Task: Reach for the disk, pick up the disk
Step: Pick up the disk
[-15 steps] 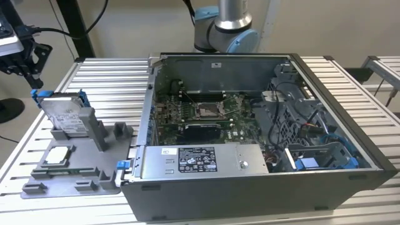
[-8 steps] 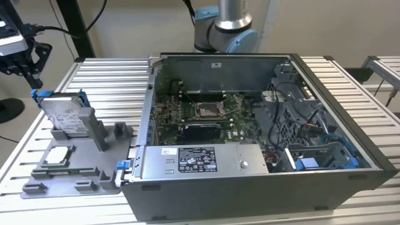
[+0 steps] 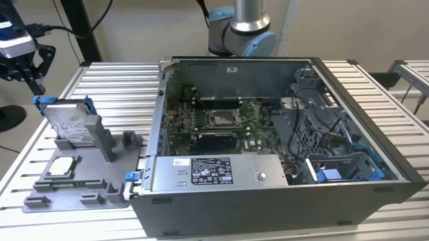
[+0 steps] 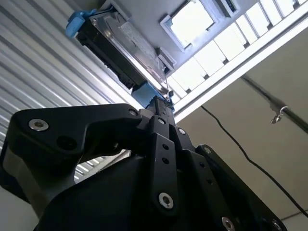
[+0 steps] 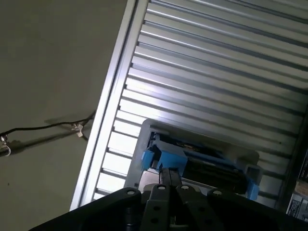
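The flat silver-grey metal disk in its blue plastic frame, at the exterior view's left, looks stiff, heavy and breakable; hold the blue edges; the black gripper just above looks pinched closed.

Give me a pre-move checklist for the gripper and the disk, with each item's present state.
1. Disk standing in the grey fixture: ok, it leans there tilted.
2. Gripper at the disk's blue frame: ok, at its top corner in the exterior view.
3. Gripper touching the blue frame: cannot tell.
4. Disk lifted off the fixture: not ok.
5. Small chip apart from the disk: ok, it lies on the fixture's flat part.
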`<action>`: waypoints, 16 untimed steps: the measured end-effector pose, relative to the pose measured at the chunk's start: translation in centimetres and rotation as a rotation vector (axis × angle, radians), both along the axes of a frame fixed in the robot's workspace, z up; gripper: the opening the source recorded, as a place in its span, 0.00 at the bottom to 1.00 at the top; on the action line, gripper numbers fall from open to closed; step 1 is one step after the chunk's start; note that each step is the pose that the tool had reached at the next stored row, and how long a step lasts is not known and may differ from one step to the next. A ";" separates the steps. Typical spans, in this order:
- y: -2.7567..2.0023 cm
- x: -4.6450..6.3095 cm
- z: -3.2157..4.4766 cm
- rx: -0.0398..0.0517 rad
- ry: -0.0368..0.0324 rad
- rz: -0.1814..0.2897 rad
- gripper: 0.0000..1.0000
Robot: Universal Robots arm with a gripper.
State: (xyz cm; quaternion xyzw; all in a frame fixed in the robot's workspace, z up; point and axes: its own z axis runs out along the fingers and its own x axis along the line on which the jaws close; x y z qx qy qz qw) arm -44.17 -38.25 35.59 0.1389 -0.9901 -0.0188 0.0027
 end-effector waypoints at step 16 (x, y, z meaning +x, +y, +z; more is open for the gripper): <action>0.00 0.0 0.00 0.0000 -0.0002 0.253 0.00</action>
